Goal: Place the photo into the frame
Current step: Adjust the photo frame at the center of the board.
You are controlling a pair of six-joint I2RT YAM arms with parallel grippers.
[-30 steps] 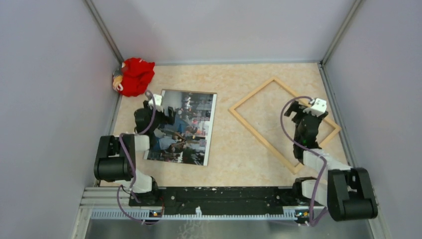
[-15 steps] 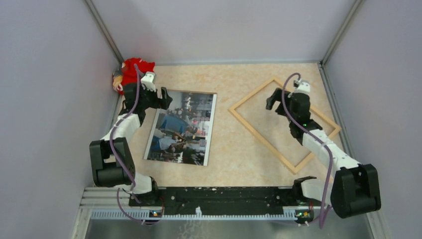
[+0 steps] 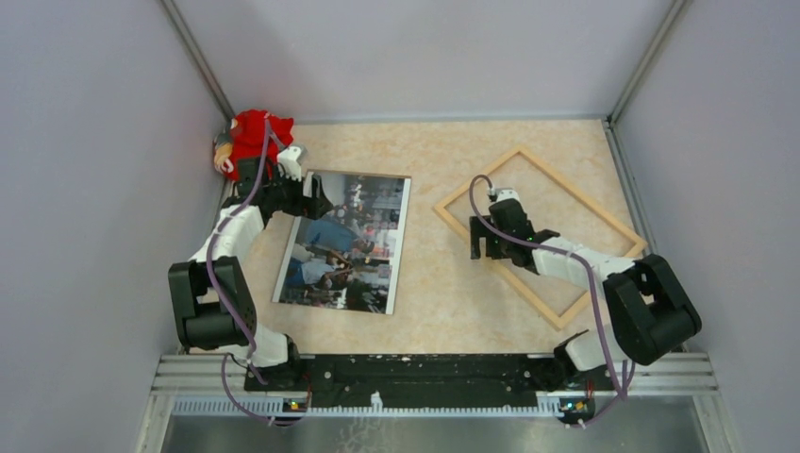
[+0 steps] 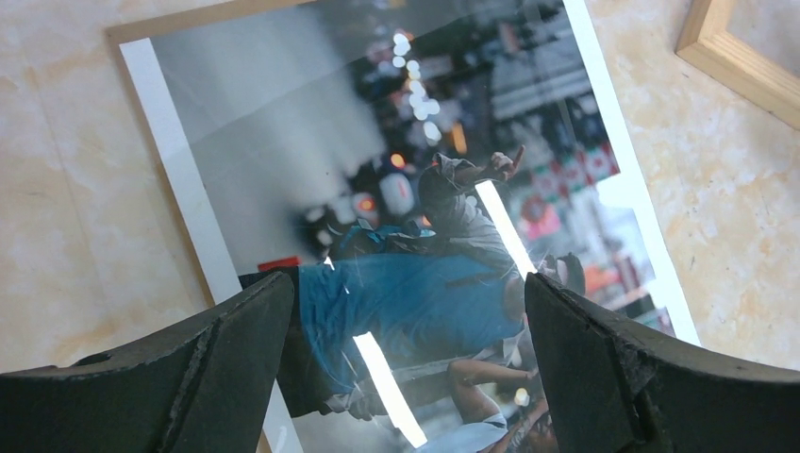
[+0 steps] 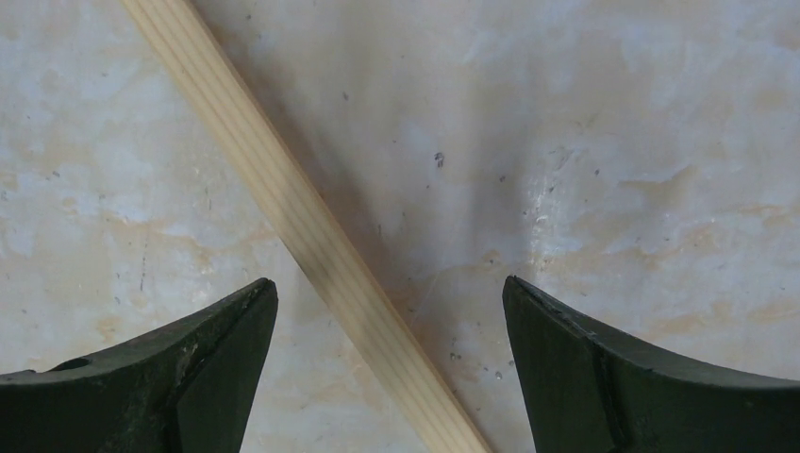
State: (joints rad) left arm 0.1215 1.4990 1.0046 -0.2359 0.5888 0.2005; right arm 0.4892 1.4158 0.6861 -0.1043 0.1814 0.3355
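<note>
While your left fingers (image 4: 226, 359) hang over the far left corner of the photo (image 4: 406, 189), they stand wide apart and hold nothing. You'll find the photo lying face up on the left half of the table (image 3: 434, 283), with a brown board edge (image 4: 179, 19) showing at its border. Your right fingers (image 5: 208, 359) sit low over the frame (image 5: 311, 236), spread either side of one wooden rail and gripping nothing. The frame lies flat on the right, apart from the photo.
</note>
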